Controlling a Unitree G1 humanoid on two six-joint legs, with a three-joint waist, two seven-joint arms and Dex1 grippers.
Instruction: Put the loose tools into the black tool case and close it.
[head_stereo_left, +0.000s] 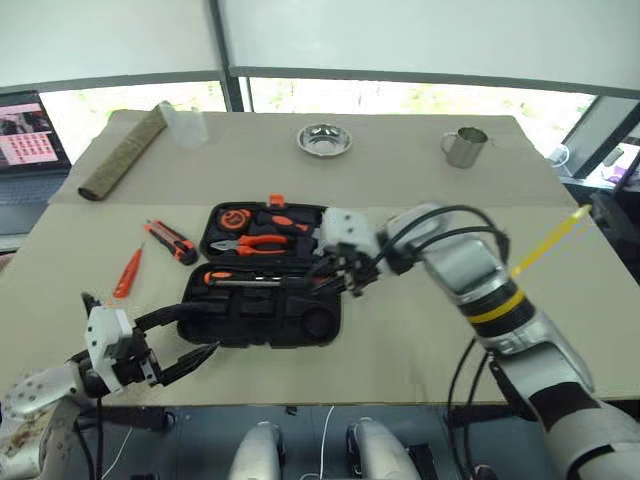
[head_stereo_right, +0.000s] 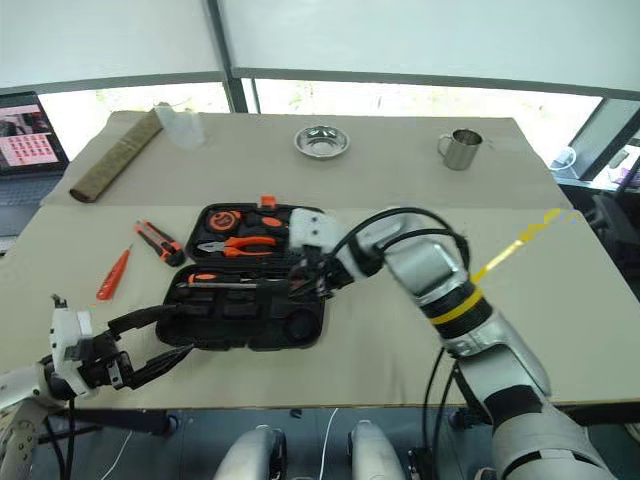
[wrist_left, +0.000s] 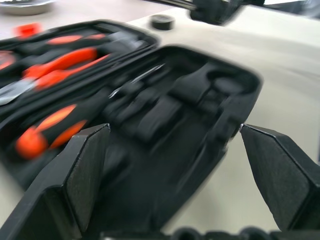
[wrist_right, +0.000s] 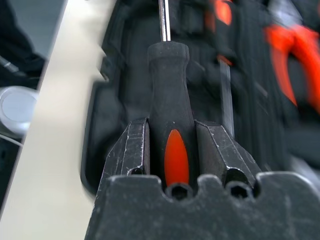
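Right gripper (wrist_right: 170, 150) clamped on a black-and-orange screwdriver (wrist_right: 169, 95), held over the open black tool case (head_stereo_left: 265, 310) at mid-table. Left gripper (head_stereo_left: 185, 362) spread wide, empty, just beside the case's near-left corner.

Office or lab; laptop (head_stereo_left: 25, 150), windowed wall, covered table (head_stereo_left: 420, 200)

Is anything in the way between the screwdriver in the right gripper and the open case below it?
Nothing visible. The right gripper holds the screwdriver right over the open case, with empty slots underneath.
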